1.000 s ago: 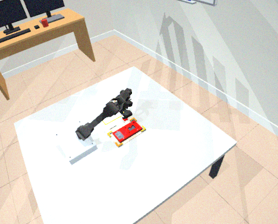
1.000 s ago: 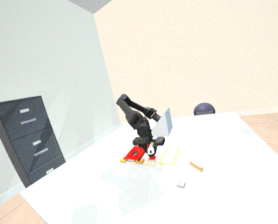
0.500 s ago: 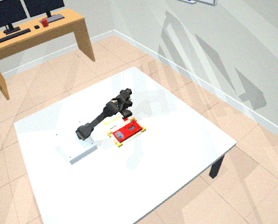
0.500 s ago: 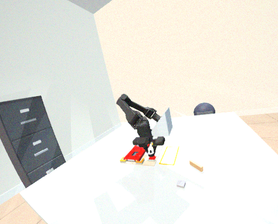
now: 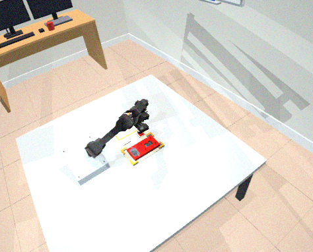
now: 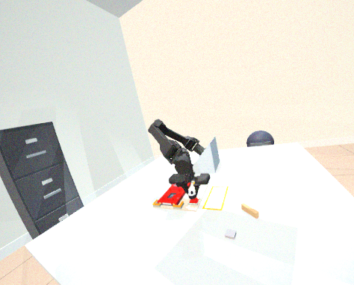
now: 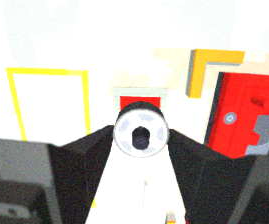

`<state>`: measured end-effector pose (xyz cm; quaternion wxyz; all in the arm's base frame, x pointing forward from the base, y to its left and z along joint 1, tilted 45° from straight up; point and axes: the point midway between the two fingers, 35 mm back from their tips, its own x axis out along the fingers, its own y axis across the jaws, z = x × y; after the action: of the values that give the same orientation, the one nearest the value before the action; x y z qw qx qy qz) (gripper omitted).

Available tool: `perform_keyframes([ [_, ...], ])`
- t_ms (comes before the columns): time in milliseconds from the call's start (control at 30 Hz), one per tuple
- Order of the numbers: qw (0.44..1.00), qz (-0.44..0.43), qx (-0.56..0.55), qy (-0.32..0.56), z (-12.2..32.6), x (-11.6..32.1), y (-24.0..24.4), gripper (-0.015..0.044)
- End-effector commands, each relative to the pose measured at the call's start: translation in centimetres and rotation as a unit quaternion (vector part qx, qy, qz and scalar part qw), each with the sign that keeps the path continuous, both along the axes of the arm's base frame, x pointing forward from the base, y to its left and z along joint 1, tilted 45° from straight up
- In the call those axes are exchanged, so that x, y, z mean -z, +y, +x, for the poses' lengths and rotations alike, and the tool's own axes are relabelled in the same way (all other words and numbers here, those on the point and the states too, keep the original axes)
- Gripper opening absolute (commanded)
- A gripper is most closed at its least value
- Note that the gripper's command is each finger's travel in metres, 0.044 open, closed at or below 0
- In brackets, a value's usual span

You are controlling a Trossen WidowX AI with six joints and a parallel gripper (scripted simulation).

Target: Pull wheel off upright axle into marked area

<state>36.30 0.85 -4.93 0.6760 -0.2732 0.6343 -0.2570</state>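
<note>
The wheel (image 6: 191, 188) (image 7: 157, 133) has a pale hub and a dark rim, with a dark round centre in the wrist view. It stands over a small red base (image 6: 193, 201) (image 7: 126, 100) beside the red panel. My gripper (image 6: 191, 192) (image 7: 140, 132) points down, shut on the wheel with one finger on either side. Whether the wheel is fully down on its axle is hidden by the fingers. The marked area is a yellow outline (image 5: 127, 134) (image 6: 212, 209) (image 7: 87, 100) on the table, just left of the wheel in the wrist view.
A red panel (image 5: 141, 148) (image 6: 166, 198) (image 7: 235, 100) lies between orange corner brackets (image 7: 198, 75), close to the gripper. A tan block (image 6: 249, 210) and a small grey block (image 6: 230, 234) lie on the table. A pale box (image 5: 94, 174) stands near the arm's base.
</note>
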Motion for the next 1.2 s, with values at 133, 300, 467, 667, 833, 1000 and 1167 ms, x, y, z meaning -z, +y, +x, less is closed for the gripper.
perform_keyframes([
  [133, 1.000, 0.001, -0.002, -0.002, -0.01, -0.34, 0.42, 0.0000],
  [300, 1.000, 0.001, -0.002, -0.002, -0.02, -0.45, 0.53, 0.0000],
  [467, 1.000, 0.001, -0.003, -0.002, -0.03, -0.57, 0.65, 0.0000],
  [667, 1.000, 0.001, -0.003, -0.002, -0.04, -0.71, 0.79, 0.0000],
  [833, 1.000, 0.001, -0.003, -0.002, -0.05, -0.82, 0.91, 0.0000],
  [1000, 1.000, 0.001, -0.004, -0.002, -0.06, -0.94, 1.03, 0.0000],
  [1167, 1.000, 0.001, -0.004, -0.003, -0.07, -1.06, 1.15, 0.0000],
])
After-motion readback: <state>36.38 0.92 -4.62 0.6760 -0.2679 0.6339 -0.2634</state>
